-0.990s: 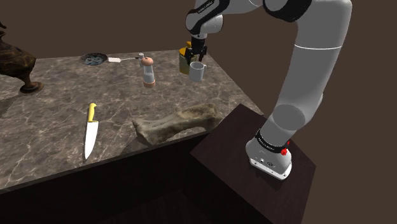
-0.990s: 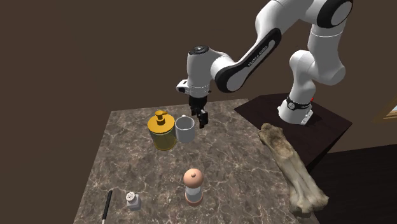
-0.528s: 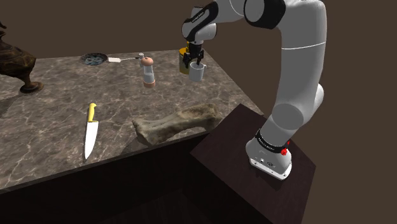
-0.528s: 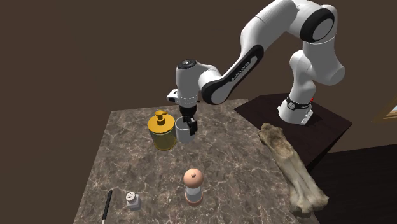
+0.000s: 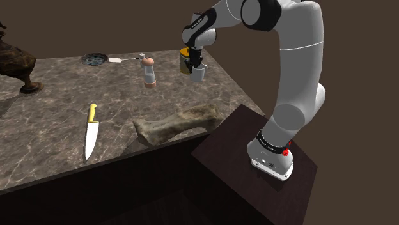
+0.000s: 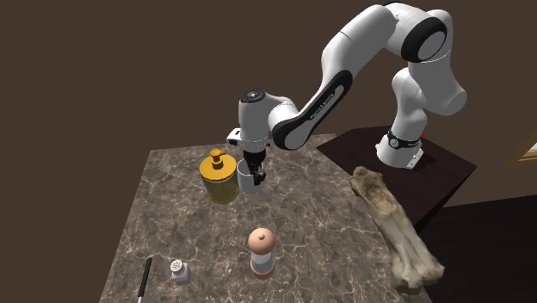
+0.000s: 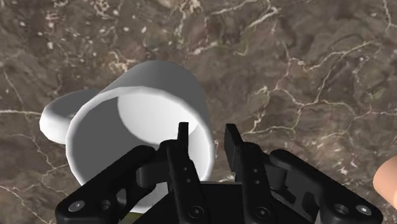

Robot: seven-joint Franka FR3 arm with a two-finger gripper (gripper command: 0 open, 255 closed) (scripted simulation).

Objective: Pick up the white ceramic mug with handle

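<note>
The white mug (image 5: pixel 199 74) with a handle stands on the marble counter (image 5: pixel 51 115) near its far right corner, right beside a yellow soap bottle (image 5: pixel 185 54). My black gripper (image 5: pixel 194 66) has come down onto the mug from above. In the wrist view the gripper (image 7: pixel 207 137) straddles the mug's (image 7: pixel 153 95) wall, one finger inside the rim and one outside, drawn in close on it, with the handle on the far side from the fingers. In the second exterior view the gripper (image 6: pixel 255 175) sits in the mug (image 6: pixel 245 179), next to the bottle (image 6: pixel 219 176).
A pepper grinder (image 5: pixel 149 71) stands toward the shoulder view's left of the mug. A yellow-handled knife (image 5: pixel 91 131) and a large bone (image 5: pixel 176 123) lie nearer the front edge. A dark vase (image 5: pixel 16 64) stands at the far left, a small shaker (image 6: pixel 180 270) beside a spatula's handle.
The gripper moved from beside the mug to over its rim and lowered onto it. Its fingers went from wide apart to narrowed on the mug's wall.
</note>
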